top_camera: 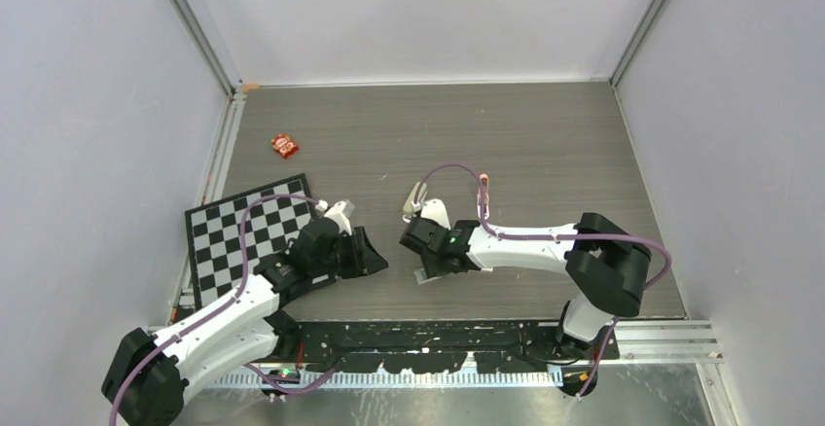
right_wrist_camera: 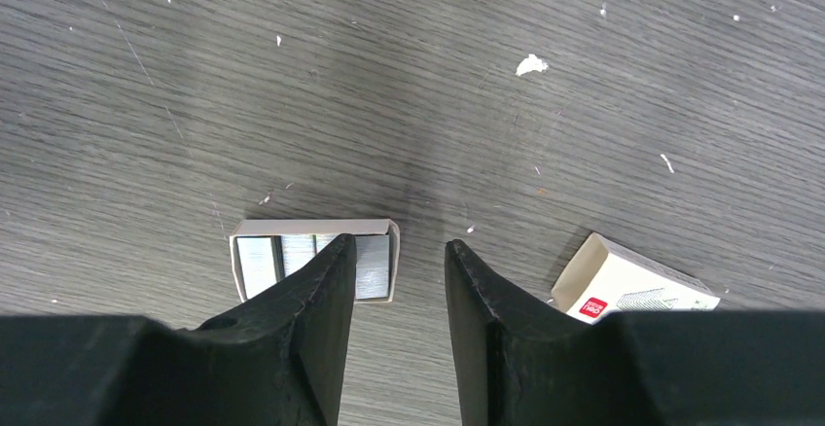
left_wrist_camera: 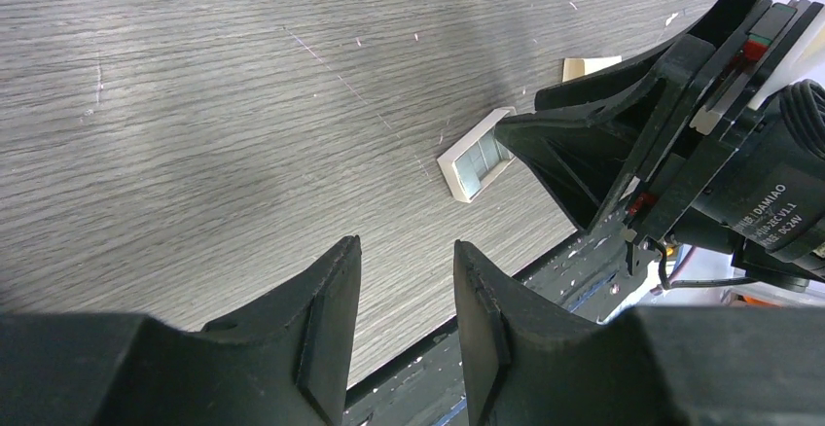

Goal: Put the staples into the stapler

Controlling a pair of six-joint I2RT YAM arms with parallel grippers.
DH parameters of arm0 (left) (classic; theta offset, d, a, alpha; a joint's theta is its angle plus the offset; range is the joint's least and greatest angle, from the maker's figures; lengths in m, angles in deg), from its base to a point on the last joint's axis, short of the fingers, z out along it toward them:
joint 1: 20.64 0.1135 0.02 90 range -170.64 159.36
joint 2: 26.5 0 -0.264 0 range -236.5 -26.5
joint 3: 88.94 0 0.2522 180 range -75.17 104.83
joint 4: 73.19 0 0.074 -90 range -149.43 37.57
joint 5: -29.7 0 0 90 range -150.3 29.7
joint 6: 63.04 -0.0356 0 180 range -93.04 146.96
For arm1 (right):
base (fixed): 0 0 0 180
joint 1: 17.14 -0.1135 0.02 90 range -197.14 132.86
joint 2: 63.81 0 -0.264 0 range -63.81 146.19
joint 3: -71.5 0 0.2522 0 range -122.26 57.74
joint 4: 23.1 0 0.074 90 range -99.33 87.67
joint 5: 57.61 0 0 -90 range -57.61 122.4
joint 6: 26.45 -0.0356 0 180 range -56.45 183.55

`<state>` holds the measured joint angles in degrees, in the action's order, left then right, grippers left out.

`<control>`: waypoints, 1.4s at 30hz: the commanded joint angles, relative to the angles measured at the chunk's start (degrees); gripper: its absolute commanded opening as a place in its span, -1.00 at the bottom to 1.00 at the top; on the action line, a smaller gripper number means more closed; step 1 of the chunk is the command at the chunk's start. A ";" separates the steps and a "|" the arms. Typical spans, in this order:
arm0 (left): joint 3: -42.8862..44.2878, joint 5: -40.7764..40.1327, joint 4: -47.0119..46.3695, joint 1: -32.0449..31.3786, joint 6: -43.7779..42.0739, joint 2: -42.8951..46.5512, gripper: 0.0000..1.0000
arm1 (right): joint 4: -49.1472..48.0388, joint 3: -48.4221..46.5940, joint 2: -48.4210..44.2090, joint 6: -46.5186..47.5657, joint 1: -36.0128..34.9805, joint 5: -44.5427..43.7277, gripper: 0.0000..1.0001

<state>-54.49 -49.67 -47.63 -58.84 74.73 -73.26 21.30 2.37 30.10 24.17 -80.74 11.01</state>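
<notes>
Dark grey wood-grain table (top_camera: 545, 144) boxed in by plain white walls (top_camera: 428, 8), that's the whole setup. Picture a clock laid on the table with 12 at the far wall. A checkerboard (top_camera: 229, 227) lies around 8, partly under the left arm, and a little red packet (top_camera: 284, 144) sits on its own at about 10.

The staples (right_wrist_camera: 258, 263) are silvery strips lying side by side in a shallow open cardboard tray (right_wrist_camera: 311, 224), down at 6 close to the near edge. The right claw (right_wrist_camera: 401, 244) hangs right over it, jaws partly apart with nothing between them. From its own camera one fingertip covers part of the tray, and I honestly can't tell if it's touching the card or just above it. A cream box sleeve (right_wrist_camera: 623, 285) with a red label lies near the tray, at roughly 4 o'clock in that same view, not touching it.

The stapler (top_camera: 416, 195) looks to be the small pale thing near the table's middle, just beyond the right wrist. It's too small to make out details, but it's apart from both claws.

The left claw (left_wrist_camera: 406, 244) sits low over bare wood around 7, pointed toward the tray, jaws partly open and holding nothing. A purple cable (top_camera: 457, 168) loops up over the right arm.
</notes>
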 commanded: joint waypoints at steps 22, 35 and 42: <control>-1.50 -0.87 -7.29 -0.13 0.37 -2.24 -0.23 | 3.31 -1.09 -9.32 -2.24 -0.30 -4.60 -0.20; 1.58 1.54 -30.34 -1.16 2.40 -25.56 -0.49 | -20.09 10.82 -13.59 -18.56 1.18 4.37 -0.10; 2.84 2.07 -36.99 -2.55 4.03 -32.25 -0.53 | -25.79 14.79 -13.77 -23.28 1.72 4.03 -0.07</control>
<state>-54.05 -48.42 -76.18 -60.61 77.61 -103.81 1.43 16.27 18.19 5.44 -79.27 16.25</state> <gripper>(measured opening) 0.238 0.462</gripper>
